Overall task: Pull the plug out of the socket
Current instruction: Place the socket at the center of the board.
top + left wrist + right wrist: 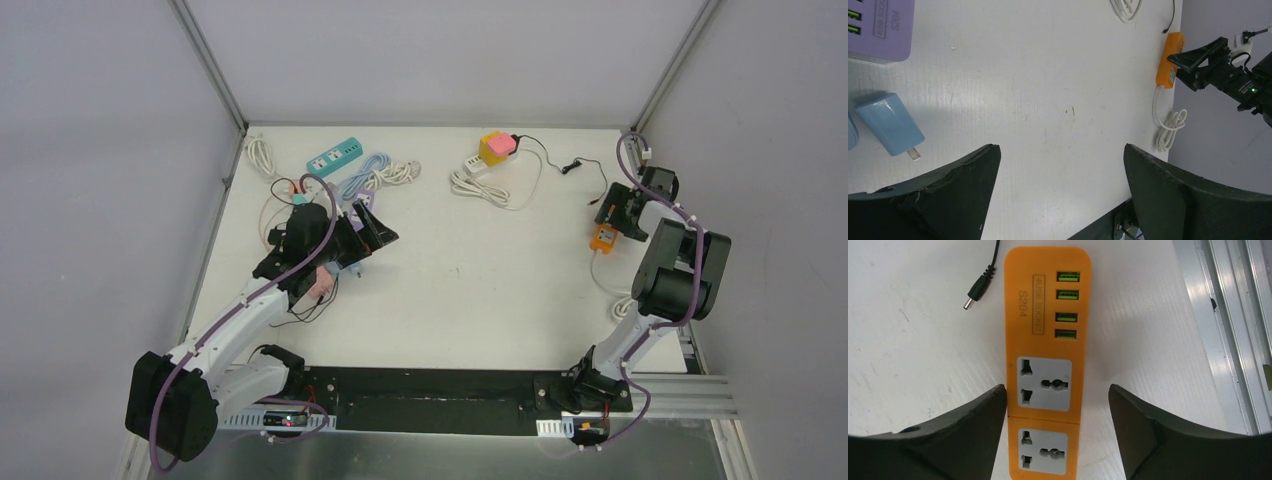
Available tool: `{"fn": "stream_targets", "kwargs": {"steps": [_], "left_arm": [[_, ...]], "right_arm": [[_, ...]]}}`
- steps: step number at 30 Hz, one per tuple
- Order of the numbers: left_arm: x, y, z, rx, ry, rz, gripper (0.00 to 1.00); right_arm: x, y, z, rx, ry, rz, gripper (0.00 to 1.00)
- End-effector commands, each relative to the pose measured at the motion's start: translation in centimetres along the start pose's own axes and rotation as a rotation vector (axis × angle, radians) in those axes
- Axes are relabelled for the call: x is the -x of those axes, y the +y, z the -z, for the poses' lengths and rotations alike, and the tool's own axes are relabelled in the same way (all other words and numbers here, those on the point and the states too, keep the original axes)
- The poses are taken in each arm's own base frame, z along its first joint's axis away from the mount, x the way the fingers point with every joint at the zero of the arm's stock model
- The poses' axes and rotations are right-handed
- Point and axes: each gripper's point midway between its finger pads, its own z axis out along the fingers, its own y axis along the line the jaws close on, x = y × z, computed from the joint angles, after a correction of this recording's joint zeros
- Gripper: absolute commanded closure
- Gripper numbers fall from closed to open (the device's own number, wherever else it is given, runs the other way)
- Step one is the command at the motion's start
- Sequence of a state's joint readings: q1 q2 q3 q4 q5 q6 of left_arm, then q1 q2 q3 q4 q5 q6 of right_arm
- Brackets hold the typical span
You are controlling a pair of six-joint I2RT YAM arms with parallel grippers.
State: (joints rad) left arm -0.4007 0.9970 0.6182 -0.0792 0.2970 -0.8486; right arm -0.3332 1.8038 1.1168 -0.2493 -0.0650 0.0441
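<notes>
Black fingers (948,435) of the right tool (1056,390) at the bottom corners of the right wrist view, spread wide, clamped on nothing. Poised over the orange socket strip (1045,340), one finger to either side of its body, probably so as to pin or steady it; cannot tell whether touching. Both outlets and all four green USB ports bare, so nothing to pull there. Just off its upper-left corner, a loose black barrel connector (974,292) on the white surface (913,350); at the right of the frame, an aluminium rail (1233,315) along the surface's edge.

Likewise wide open and empty, the left tool (1060,150), hanging over bare surface with its fingers at the bottom corners of the left wrist view. Outward to the middle left of that frame: a light blue plug (890,124), flat on its side, prongs exposed and pointing lower right, clear of any outlet. Above it, in the upper-left corner, the purple socket strip (878,25), near but apart. Reads as the job done for this pair: plug out, lying free beside its strip, nothing left to hold.

From the top view, one more candidate at upper middle: what looks like a yellow-and-pink cube plug seated in the white socket strip, well apart from both tools.
</notes>
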Motion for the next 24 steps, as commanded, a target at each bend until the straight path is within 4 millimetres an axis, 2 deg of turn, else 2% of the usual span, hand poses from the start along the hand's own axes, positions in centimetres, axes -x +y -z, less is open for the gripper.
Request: {"fn": "stream_targets", "kwargs": {"steps": [1,10,18,24], "left_arm": [[1.1,-2.0,-0.2,-0.059,-0.028,-0.018,0.04],[1.2,-2.1,-0.6,-0.062,-0.023,-0.019,0.04],[1.1,-2.1,-0.7,-0.063,-0.021,-0.021,0.04],[1.2,-2.2,-0.8,-0.065,-0.021,-0.022,0.04]], "right_arm": [[3.5,0.0,2.3,0.010,-0.099,-0.001,0.23],[5.3,1.1,5.2,0.079,-0.168,0.037,0.21],[5.6,4.9,8.0,0.296,-0.184,0.109,0.21],[4.6,8.1,10.4,0.509,-0.133,0.193,0.21]]}}
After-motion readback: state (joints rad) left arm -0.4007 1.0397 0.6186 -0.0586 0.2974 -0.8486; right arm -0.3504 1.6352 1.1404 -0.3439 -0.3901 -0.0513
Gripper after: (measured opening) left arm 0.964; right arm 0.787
